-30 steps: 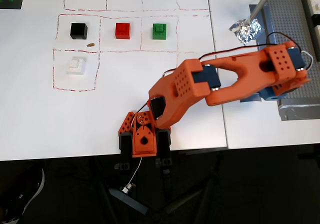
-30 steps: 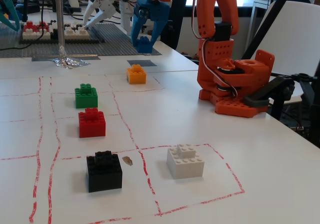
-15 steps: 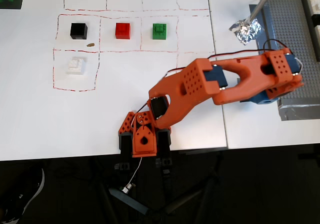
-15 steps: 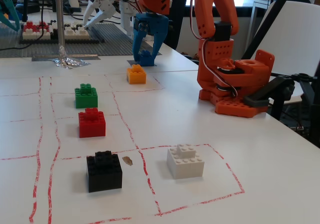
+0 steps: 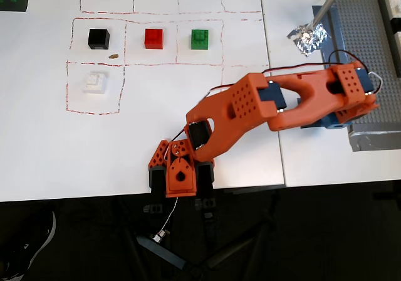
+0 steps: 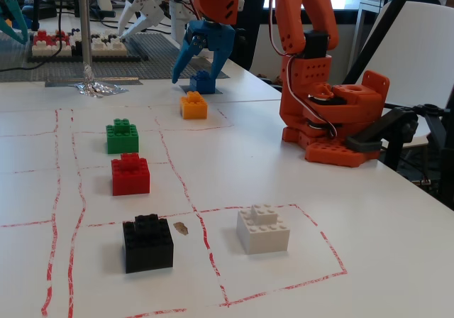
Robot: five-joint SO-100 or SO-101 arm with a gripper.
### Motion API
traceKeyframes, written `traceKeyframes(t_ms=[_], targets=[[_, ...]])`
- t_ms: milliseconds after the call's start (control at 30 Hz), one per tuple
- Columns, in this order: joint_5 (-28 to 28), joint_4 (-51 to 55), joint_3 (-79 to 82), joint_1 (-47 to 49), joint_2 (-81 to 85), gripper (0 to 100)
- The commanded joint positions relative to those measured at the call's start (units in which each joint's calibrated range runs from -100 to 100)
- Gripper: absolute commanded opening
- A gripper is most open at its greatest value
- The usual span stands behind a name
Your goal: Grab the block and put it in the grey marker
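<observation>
The blue block [image 6: 202, 82] rests on the grey marker [image 6: 190, 89] at the far side of the table in the fixed view. My gripper [image 6: 195, 75] hangs just above and around it, open, its blue fingers [image 6: 183, 59] spread to either side without touching the block. In the overhead view the orange arm [image 5: 250, 108] reaches right and covers the block and marker; only a blue patch of gripper [image 5: 326, 124] peeks out below the wrist.
An orange-yellow block [image 6: 193, 105] sits just in front of the marker. Green [image 6: 122, 135], red [image 6: 130, 174], black [image 6: 147, 242] and white [image 6: 263, 228] blocks stand in red-lined cells. Crumpled foil [image 5: 308, 37] and a pole [image 6: 85, 27] stand at the back; a grey baseplate [image 5: 366, 49] lies beyond.
The gripper came down with the blue block onto the grey marker, then spread its fingers and let the block go.
</observation>
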State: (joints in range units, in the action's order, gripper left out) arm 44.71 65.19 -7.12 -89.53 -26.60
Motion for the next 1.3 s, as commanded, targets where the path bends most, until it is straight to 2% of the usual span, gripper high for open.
traceKeyframes(t_ms=[0, 200, 433, 567, 767, 867, 967, 1267], targets=[[0.9, -1.4, -2.0, 1.2, 4.2, 34], [1.8, 0.4, -2.1, 0.4, 8.3, 38], [3.4, 10.4, 1.5, -1.6, 20.3, 36], [3.9, 13.4, 7.9, -1.7, 29.2, 30], [3.7, 14.2, 24.9, 2.9, 46.0, 13], [3.0, 13.9, 35.4, 8.1, 56.0, 7], [0.1, 13.6, 43.4, 16.9, 64.6, 3], [-17.0, 7.6, 53.7, 50.2, 76.1, 0]])
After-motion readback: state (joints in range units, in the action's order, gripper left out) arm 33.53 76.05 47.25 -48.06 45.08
